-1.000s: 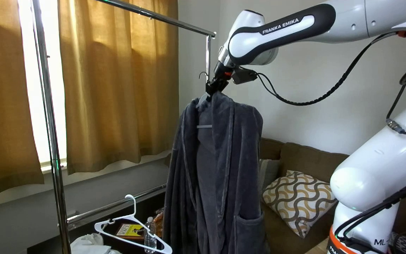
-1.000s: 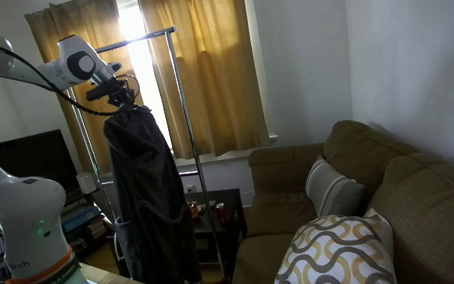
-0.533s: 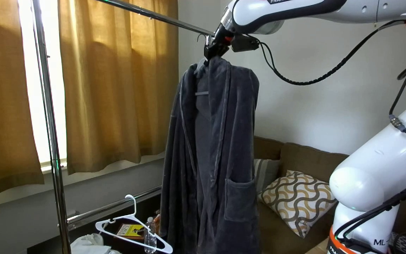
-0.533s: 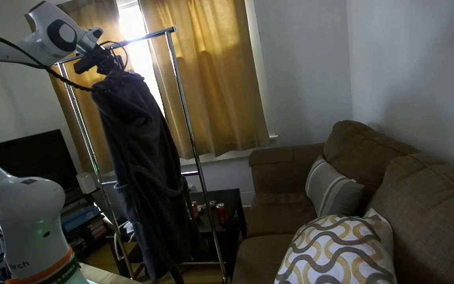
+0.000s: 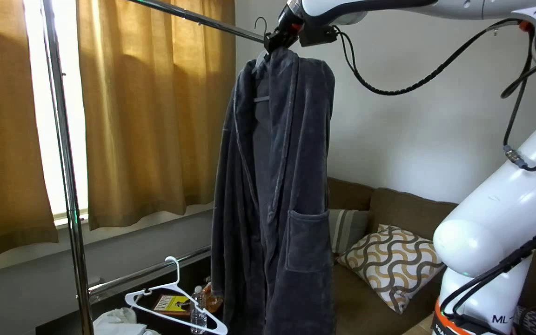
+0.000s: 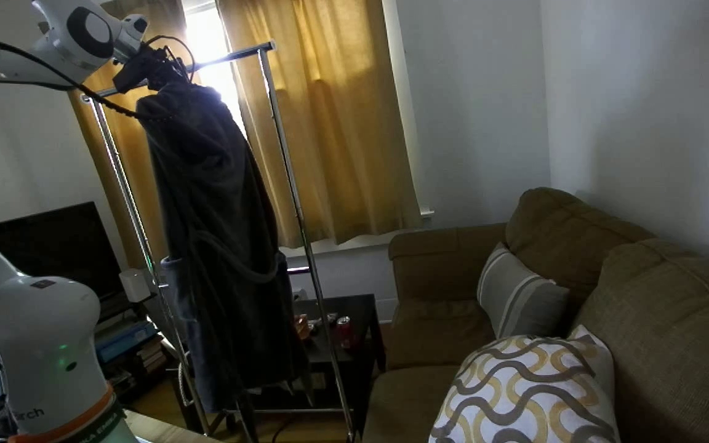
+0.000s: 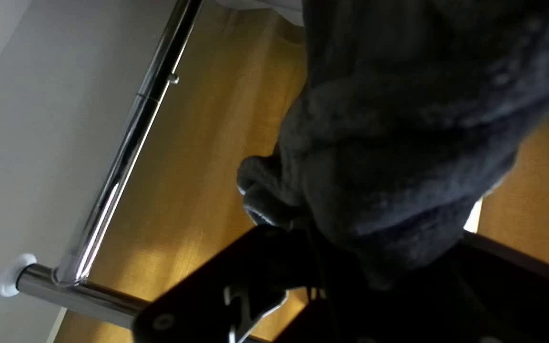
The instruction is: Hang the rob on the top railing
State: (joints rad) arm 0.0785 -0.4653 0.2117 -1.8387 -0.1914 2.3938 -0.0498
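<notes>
1. I had one claw [image 5: 271,49], pinched narrow on the collar of one robe [image 5: 272,190]; whether the hanger was gripped too, I couldn't tell.
2. The robe hung down from my claw, near the one top railing [image 5: 198,19]; I couldn't tell whether its hook [image 5: 265,24] was over that bar.
3. Hangers numbered two: the robe's hanger [image 5: 261,99] and a tilted white hanger [image 5: 177,284], its hook end at the lower bar [image 5: 149,270].
4. I counted two uprights [image 6: 293,191] and two curtains [image 5: 147,116].
5. One sofa [image 6: 674,320] bore two pillows: a grey pillow [image 6: 520,295] and a patterned pillow [image 6: 527,394].
6. One can [image 6: 344,332] stood on the tabletop [image 6: 360,307]; one bottle [image 5: 197,316] showed behind the white hanger.
7. Compared with a second earlier, my claw and the robe were higher in both exterior views.
8. The robe's hook, which had been below the top railing's line, now reached above it in an exterior view.
9. The robe's hem, out of frame before, had come into an exterior view.
10. The white hanger, sofa, pillows and can had stayed put.
</notes>
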